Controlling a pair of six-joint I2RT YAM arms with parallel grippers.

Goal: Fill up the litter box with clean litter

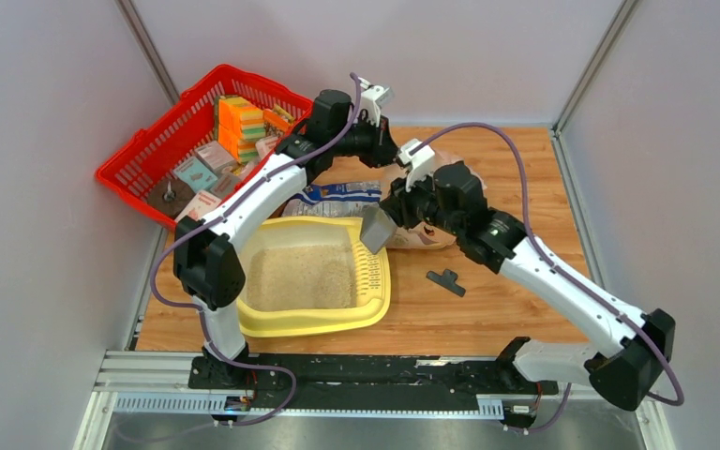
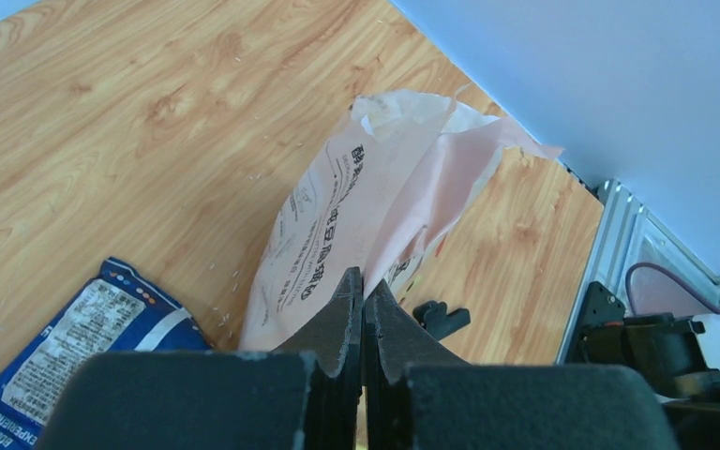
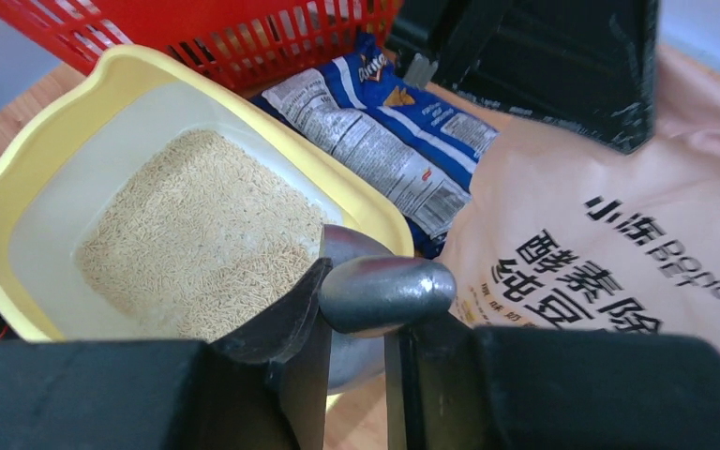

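The pale-yellow litter box (image 1: 367, 309) lies at the table's front left, with a bed of beige clean litter (image 1: 300, 277) in it, also seen in the right wrist view (image 3: 197, 244). The tan litter bag (image 2: 356, 216) with dark lettering stands behind the box's right side (image 1: 428, 237). My left gripper (image 2: 364, 281) is shut, its tips pinching a fold of that bag (image 1: 386, 148). My right gripper (image 3: 364, 302) is shut on the handle of a grey metal scoop (image 3: 386, 292), which hangs over the box's right rim (image 1: 376, 230).
A red mesh basket (image 1: 141, 159) holding boxes and sponges stands at the back left. A blue-and-white printed bag (image 1: 337, 199) lies between basket and box. A small black part (image 1: 445, 280) lies on the wood right of the box. Walls close in on both sides.
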